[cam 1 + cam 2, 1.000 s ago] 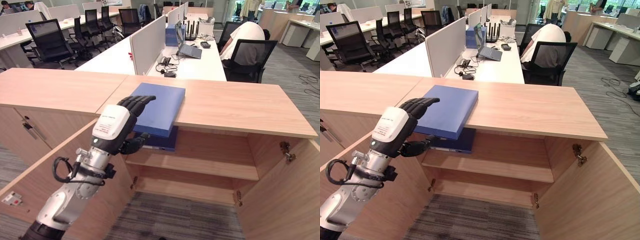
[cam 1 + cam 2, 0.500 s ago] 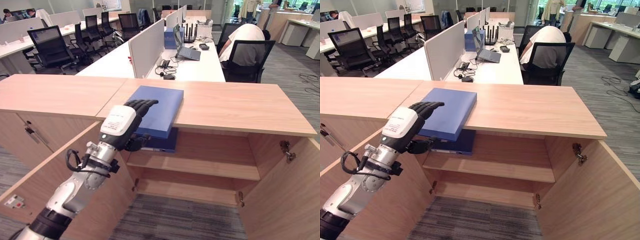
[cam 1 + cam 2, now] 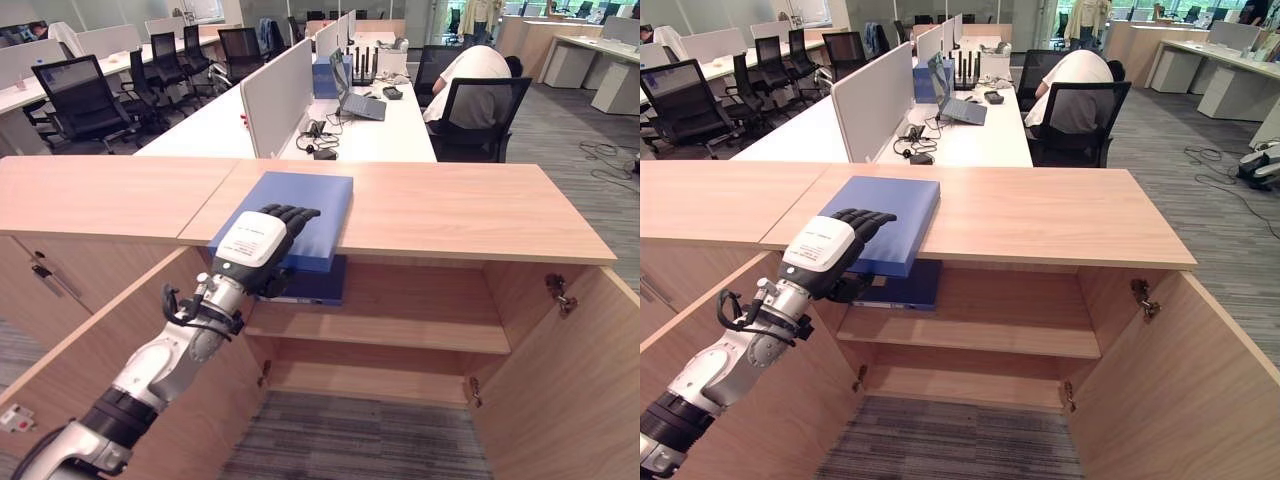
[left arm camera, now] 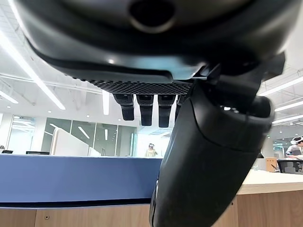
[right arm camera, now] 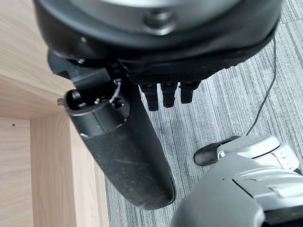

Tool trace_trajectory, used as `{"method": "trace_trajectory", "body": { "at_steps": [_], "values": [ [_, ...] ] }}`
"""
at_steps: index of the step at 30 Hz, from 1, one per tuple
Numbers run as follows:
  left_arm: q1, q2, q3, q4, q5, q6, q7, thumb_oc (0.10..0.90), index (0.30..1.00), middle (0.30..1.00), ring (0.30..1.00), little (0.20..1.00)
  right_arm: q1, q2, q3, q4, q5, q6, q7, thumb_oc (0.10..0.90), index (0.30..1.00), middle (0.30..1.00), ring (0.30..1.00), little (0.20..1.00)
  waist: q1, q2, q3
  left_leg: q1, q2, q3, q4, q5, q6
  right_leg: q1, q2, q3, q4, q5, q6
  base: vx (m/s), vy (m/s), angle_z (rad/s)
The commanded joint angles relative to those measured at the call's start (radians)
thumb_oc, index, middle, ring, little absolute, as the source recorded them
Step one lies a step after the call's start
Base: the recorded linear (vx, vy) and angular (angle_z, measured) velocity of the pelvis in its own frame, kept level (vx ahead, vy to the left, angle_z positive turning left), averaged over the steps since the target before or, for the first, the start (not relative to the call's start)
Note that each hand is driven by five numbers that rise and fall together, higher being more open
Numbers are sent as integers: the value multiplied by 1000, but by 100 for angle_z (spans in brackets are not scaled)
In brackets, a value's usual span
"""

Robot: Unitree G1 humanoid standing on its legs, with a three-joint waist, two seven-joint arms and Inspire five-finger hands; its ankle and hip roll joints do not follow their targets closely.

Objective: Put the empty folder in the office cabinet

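In the left eye view I see the blue folder (image 3: 292, 213) lying flat on the cabinet's wooden worktop (image 3: 450, 210), its near edge jutting out past the worktop's front edge over the open cabinet (image 3: 400, 320); my left hand (image 3: 262, 240) has its fingers laid over the top of the folder's near end and its thumb tucked beneath the overhang, but it is not yet grasping the folder; a second blue folder (image 3: 315, 288) lies on the upper shelf (image 3: 420, 335) directly under the first one; both cabinet doors stand swung open, the left door (image 3: 90, 360) beside my arm and the right door (image 3: 565, 390) on the far side of the opening; behind the worktop a person (image 3: 475, 75) sits in a black chair at a white desk.

In the right eye view the same scene holds; the folder (image 3: 885, 210) sits at the left part of the worktop, and the open hand (image 3: 835, 250) is at its near end.

In the left wrist view the thumb (image 4: 203, 161) stands below the folder's blue edge (image 4: 75, 177), with the fingers (image 4: 147, 109) reaching over it.

In the right wrist view my right hand (image 5: 128, 132) hangs beside the cabinet's wooden side above grey carpet (image 5: 227, 109), fingers relaxed and holding nothing.
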Motion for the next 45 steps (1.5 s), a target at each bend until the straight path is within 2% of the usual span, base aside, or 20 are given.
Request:
{"method": "trace_trajectory", "body": {
  "at_steps": [1, 10, 21, 22, 23, 45],
  "values": [
    [-222, 25, 22, 59, 30, 20, 45, 800, 900, 900, 900, 900, -41, -53, 21, 24, -16, -22, 1, 800, 900, 900, 900, 900, 16, -6, -40, 80, -32, -14, -2, -177, 11, -81, 21, -68, 1, 40, 51, 5, 0, -6],
    [-243, 15, -16, 143, 47, 46, 14, 800, 900, 900, 900, 900, -44, -56, 27, 30, -26, -16, 6, 800, 900, 900, 900, 900, 14, -5, -39, 85, -31, -12, -2, -179, 11, -80, 20, -65, 1, 39, 52, 3, 0, -3],
    [-279, -35, -55, 312, 86, 109, 0, 800, 900, 900, 900, 900, -48, -54, 38, 31, -31, -10, 6, 800, 900, 900, 900, 900, 8, -10, -36, 95, -30, -6, -2, -191, 13, -72, 19, -64, 1, 29, 51, 3, 0, 0],
    [-297, -42, -64, 340, 98, 120, 4, 416, 324, 324, 324, 324, -50, -55, 42, 29, -31, -11, 4, 800, 900, 900, 900, 900, 5, -10, -36, 95, -30, -4, -2, -192, 13, -72, 19, -63, 1, 29, 51, 0, 0, 0],
    [-300, -43, -67, 343, 98, 120, 5, 400, 300, 300, 300, 300, -50, -54, 41, 29, -31, -11, 4, 800, 900, 900, 900, 900, 6, -11, -35, 95, -30, -4, -2, -192, 13, -72, 19, -63, 1, 29, 51, 0, 0, 0],
    [-162, -100, -32, 372, 180, 141, 105, 400, 300, 300, 300, 300, -28, -38, 25, 39, -32, -24, -40, 800, 900, 900, 900, 900, 2, -21, -41, 103, -30, 9, -2, -203, 15, -70, 20, -55, 1, 28, 48, 2, 0, -2]
  ]
}}
